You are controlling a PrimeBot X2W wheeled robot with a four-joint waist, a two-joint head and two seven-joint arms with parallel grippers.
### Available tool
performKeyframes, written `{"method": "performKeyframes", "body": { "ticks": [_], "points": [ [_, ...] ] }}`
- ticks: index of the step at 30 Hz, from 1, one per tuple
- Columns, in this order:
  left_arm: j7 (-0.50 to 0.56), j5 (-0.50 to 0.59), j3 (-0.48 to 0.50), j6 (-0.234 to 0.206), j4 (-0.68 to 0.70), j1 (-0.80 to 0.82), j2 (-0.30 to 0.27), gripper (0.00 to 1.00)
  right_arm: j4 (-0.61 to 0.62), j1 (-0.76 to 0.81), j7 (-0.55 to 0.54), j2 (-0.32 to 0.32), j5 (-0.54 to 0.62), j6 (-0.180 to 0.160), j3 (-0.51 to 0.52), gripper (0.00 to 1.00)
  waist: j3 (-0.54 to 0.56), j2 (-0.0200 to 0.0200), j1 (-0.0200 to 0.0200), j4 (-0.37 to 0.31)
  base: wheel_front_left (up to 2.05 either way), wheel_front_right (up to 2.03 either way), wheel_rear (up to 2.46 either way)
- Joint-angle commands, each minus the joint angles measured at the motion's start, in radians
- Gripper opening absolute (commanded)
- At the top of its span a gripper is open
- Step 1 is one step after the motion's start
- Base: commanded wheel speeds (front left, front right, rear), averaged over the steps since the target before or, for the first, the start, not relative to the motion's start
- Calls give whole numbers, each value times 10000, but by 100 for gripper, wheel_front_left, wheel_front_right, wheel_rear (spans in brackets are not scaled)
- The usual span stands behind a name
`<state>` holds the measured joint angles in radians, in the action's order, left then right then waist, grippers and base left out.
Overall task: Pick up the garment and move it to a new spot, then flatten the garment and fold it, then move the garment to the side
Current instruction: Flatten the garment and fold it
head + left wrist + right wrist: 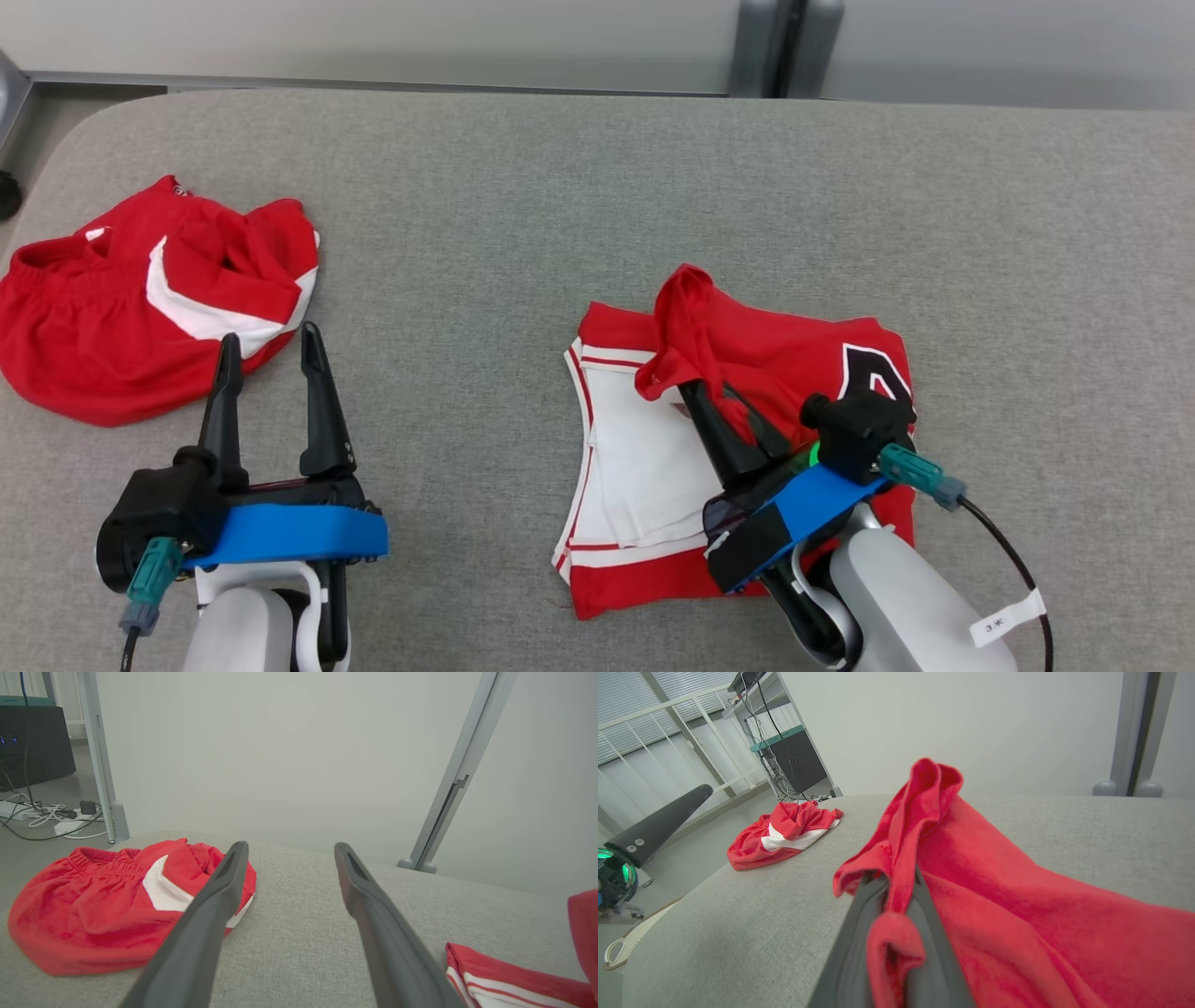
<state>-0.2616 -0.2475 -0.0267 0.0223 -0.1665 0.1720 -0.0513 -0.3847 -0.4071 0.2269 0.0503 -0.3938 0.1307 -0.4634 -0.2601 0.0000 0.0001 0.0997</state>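
Mid-fold, I judge: the right gripper (724, 411) has its jaws pinching a raised edge of the red-and-white fabric jersey (794, 355), lying right of centre on the grey cloth surface (560, 187), next to be laid across and released; the left gripper (269, 350) has its jaws spread.

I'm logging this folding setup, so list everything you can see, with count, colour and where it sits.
table: one, grey fabric top, under everything
jersey: one, red and white with black numeral, part folded, table's right half
shorts: one, red with white panels, crumpled at table's left
cables: several, white and black, on the floor beyond the table
left gripper: one, dark fingers, open, beside the shorts, holding nothing
right gripper: one, dark fingers, shut on a lifted red fold of the jersey
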Motion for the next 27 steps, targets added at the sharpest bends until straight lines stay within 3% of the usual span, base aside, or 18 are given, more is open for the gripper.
{"method": "performKeyframes", "body": {
  "ticks": [1,5,6,7,17,21,27],
  "points": [
    [-49,-66,-66,-36,-46,231,15,100,-113,-233,84,8,-167,3,-177,0,-34,0,-1,86,0,0,0],
    [-49,-109,-130,-40,-103,251,15,100,-491,-525,208,11,-479,1,-557,0,-43,0,-1,196,0,0,0],
    [-49,-122,-151,-56,-107,270,15,100,-623,-595,225,9,-504,1,-641,38,-41,0,-1,212,0,0,0],
    [-49,-140,-164,-72,-115,285,15,100,-770,-634,199,4,-534,3,-787,100,-35,0,-1,221,0,0,0],
    [-49,-61,52,17,-221,10,15,100,-1013,-786,331,11,-397,1,-1155,100,306,0,-1,-238,0,0,0],
    [-49,-21,164,103,-276,-69,12,100,-635,-669,370,15,129,1,-530,100,512,0,-1,-576,0,0,0],
    [-49,86,242,182,-316,-181,12,100,432,-16,387,326,1107,1,1292,100,762,0,-1,-956,0,0,0]
  ]
}}
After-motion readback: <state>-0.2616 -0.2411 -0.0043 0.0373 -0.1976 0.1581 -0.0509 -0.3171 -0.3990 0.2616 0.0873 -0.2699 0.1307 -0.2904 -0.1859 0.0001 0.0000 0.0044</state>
